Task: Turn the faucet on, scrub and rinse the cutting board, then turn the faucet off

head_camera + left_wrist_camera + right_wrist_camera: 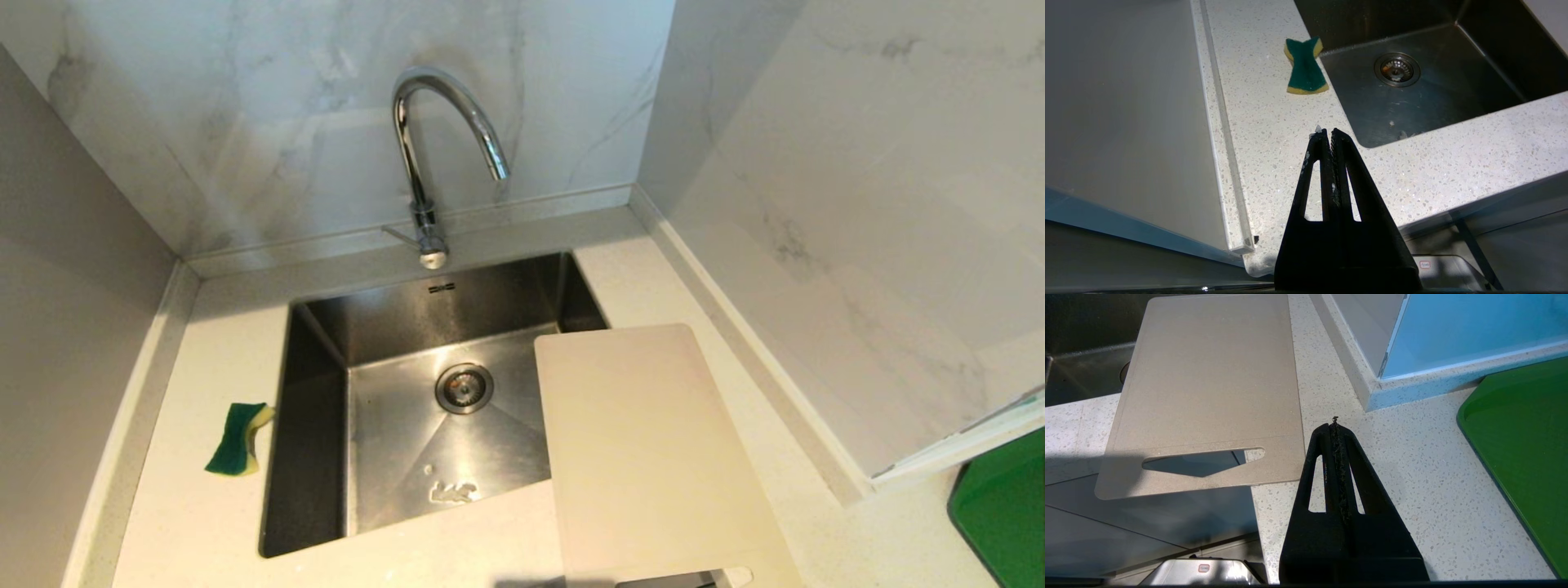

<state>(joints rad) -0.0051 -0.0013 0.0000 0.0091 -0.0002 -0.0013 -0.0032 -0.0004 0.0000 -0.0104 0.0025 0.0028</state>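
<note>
The chrome gooseneck faucet [429,155] stands behind the steel sink [310,425], its thin lever [398,234] pointing left; no water runs. The cream-white cutting board [645,457] [1208,388] lies flat on the counter to the right of the sink, one corner over the basin and its slot handle [1202,461] overhanging the counter's front edge. Neither arm shows in the head view. My left gripper [1329,132] is shut and empty above the counter's front left part. My right gripper [1334,424] is shut and empty just right of the board's handle end.
A green-and-yellow sponge [238,438] [1304,67] lies on the speckled counter left of the sink. Marble walls close in at the back and on the right, a plain grey panel on the left. A green tray [1523,449] [1004,506] sits on the counter at the far right.
</note>
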